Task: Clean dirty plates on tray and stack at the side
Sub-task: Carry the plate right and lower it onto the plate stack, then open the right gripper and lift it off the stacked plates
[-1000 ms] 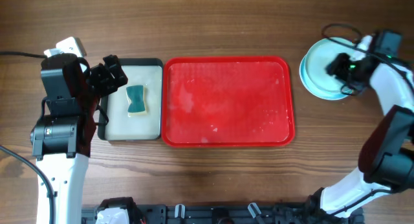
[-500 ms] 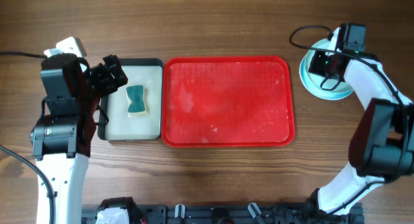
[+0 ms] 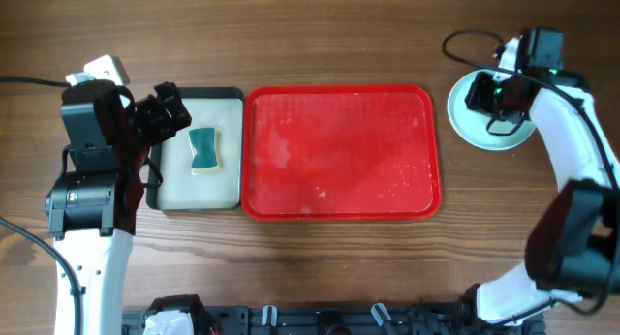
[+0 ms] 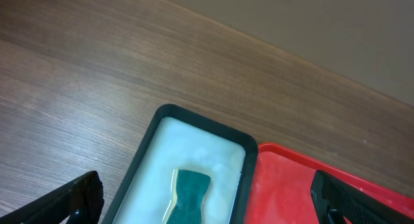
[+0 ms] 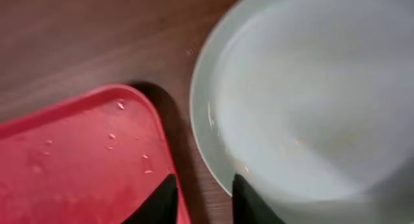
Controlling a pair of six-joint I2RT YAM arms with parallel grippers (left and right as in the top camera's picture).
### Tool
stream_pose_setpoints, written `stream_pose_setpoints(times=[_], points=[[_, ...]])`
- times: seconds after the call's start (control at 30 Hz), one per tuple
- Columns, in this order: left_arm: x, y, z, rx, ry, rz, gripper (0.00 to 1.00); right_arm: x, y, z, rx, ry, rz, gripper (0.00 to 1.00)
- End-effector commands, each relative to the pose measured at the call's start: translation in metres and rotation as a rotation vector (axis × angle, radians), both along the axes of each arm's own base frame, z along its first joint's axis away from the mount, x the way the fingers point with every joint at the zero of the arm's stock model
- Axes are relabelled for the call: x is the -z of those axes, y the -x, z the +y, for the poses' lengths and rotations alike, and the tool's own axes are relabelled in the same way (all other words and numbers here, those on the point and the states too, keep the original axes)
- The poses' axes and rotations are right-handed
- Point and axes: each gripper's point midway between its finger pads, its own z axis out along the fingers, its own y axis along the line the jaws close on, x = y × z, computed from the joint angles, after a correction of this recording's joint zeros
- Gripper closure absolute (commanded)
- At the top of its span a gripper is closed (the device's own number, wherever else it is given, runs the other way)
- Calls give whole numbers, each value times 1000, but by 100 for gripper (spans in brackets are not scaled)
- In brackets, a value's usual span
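Our right pincer (image 5: 202,199) hangs with its two dark fingers a little apart and nothing between them, so we read it as empty and slack, not gripping. Just ahead of those fingertips and slightly to their right lies the pale plate (image 5: 310,101), flat on the table (image 3: 339,267). Whether other plates sit beneath it we cannot tell from either view. Close to the fingertips' left is the rounded corner of the red tray (image 3: 339,87), which carries only wet specks and no plates at all. We judge, then, that the step in hand is letting go at the side stack and getting clear. To do it well we should rise straight up before swinging anywhere. The near rim of the plate sits right by the fingertips, and a sideways drift would push it or tip it off whatever lies under it. We should also mind the tray's raised rim on the other side of the fingers, since the gap between rim and plate is narrow and a low exit could clip either. Our left pincer (image 4: 210,208) is spread wide and holds nothing, with the sponge (image 4: 187,191) just beneath it in the small cream tray (image 4: 200,143). It is well apart from the plate and need do nothing here.
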Motion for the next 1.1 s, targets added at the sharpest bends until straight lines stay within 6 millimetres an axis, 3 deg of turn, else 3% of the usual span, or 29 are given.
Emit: stream_pose_setpoints(times=[0.0,0.07,0.13,0.17,0.2,0.3,1.07], points=[[-7,-1,4,-19,0,-16,0,-17,-3,21,-151,-18,-58,65],[-7,-1,4,-19,0,-16,0,-18,-3,47,-336,33,-82,65],[-7,-1,4,-19,0,-16,0,-15,-4,60,-439,134,-85,62],[-7,0,4,-19,0,-16,0,-14,-4,65,-460,183,-77,44],[-7,-1,4,-19,0,-16,0,-14,-3,71,-476,194,-75,0],[-7,-1,4,-19,0,-16,0,-14,-2,88,-516,192,-80,0],[-7,-1,4,-19,0,-16,0,-14,-2,89,-516,192,-80,0]])
